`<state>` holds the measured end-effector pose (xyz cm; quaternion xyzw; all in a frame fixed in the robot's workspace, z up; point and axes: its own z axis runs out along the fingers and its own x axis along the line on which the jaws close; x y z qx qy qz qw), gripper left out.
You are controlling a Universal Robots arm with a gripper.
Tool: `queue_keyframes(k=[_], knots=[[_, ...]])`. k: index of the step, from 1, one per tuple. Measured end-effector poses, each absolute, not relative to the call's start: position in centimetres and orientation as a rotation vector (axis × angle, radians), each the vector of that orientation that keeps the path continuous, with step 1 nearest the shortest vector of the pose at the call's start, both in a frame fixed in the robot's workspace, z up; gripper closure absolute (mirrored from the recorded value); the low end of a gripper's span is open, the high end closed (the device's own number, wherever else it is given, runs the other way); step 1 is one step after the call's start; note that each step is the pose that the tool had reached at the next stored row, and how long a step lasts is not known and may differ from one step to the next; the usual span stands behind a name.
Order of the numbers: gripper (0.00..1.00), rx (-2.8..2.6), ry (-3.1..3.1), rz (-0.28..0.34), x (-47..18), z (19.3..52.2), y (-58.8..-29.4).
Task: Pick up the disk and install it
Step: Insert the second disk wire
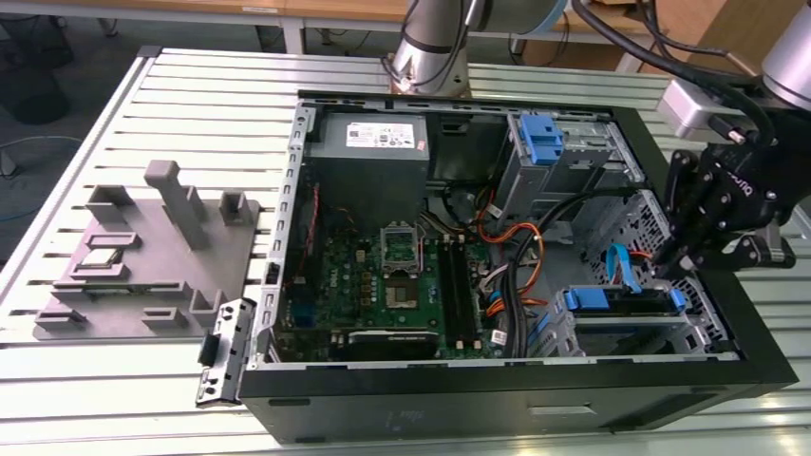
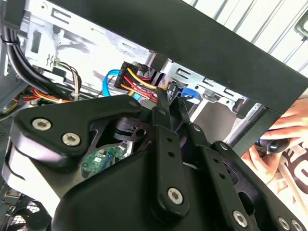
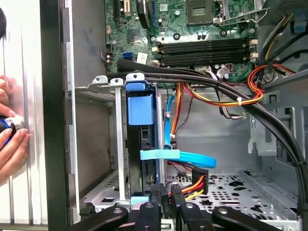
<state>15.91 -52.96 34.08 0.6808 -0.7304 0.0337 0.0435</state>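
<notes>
Black gripper [image 1: 694,258]; blue disk [image 3: 140,109] rail; green motherboard [image 1: 380,285]; black case [image 1: 507,404]; grey fixture [image 1: 140,256].

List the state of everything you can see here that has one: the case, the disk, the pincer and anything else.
Computer case: lying on its side, side panel off, interior exposed.
Disk: slotted in the drive cage, blue rail end showing.
Pincer: inside the case, at the disk's cabled end.
Hand: outside the case, closed around a small object.
</notes>
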Motion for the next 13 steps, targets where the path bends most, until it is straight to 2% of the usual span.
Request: queue_keyframes(k=[13], knots=[[0.76,2.087,-2.240,0.093,15.30,33.86,-52.96]])
